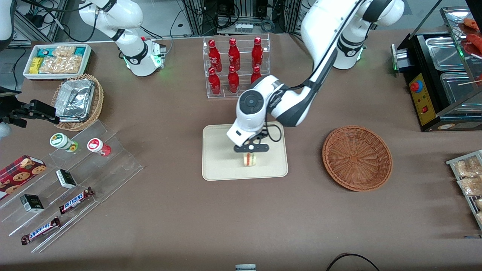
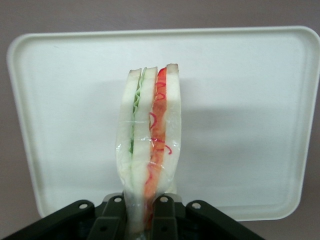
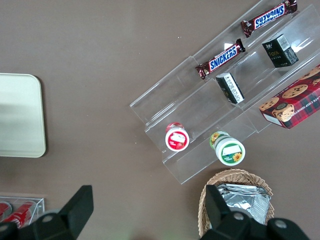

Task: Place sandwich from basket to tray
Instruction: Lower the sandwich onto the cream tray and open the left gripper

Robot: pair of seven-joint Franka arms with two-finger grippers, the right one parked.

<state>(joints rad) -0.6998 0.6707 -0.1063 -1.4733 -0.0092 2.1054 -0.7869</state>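
Gripper [image 1: 251, 153]: clamped on sandwich [image 2: 149, 145], over tray [image 1: 218, 165] centre; basket [image 1: 357, 158] at 3 o'clock. Risk: upright wedge toppling or sticking on release.

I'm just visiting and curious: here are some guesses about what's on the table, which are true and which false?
1. The sandwich is held in the gripper. True.
2. The round basket still has food in it. False: it holds nothing.
3. The gripper is over the tray. True.
4. The sandwich lies flat on its side. False: it stands on edge, its filling layers showing.
5. The basket sits on the tray. False: it sits beside it, toward the working arm's end.
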